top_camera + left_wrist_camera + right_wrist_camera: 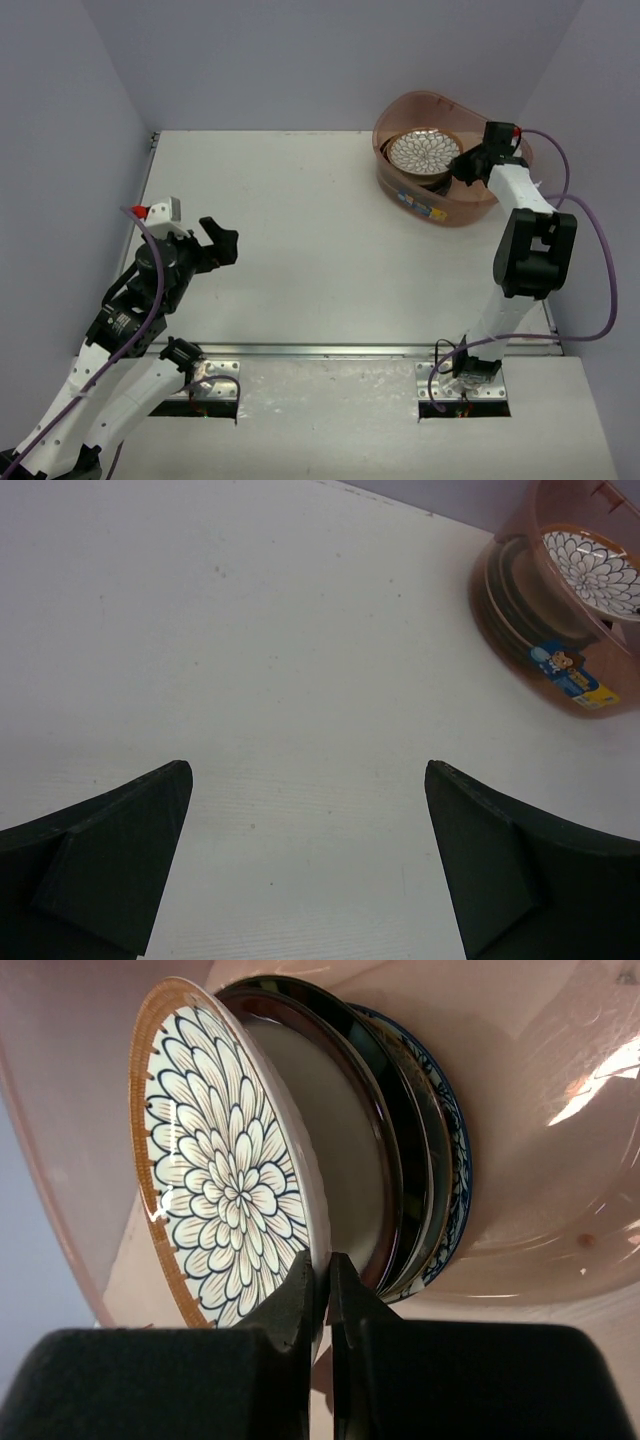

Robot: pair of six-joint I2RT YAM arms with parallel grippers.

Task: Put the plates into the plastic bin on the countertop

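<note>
The pinkish plastic bin (400,192) stands at the far right of the white countertop (320,250). My right gripper (462,166) reaches into it, shut on the rim of the brown-white floral plate (425,150). In the right wrist view this plate (215,1180) is tilted over a stack of other plates (410,1160), with my gripper (326,1270) pinching its edge. The bin (575,650) and the floral plate (595,570) also show in the left wrist view. My left gripper (218,243) is open and empty over the countertop at the left.
Grey walls enclose the table at the back and sides. A metal strip (340,350) runs along the near edge of the countertop. The right arm's purple cable (590,250) loops beside the bin.
</note>
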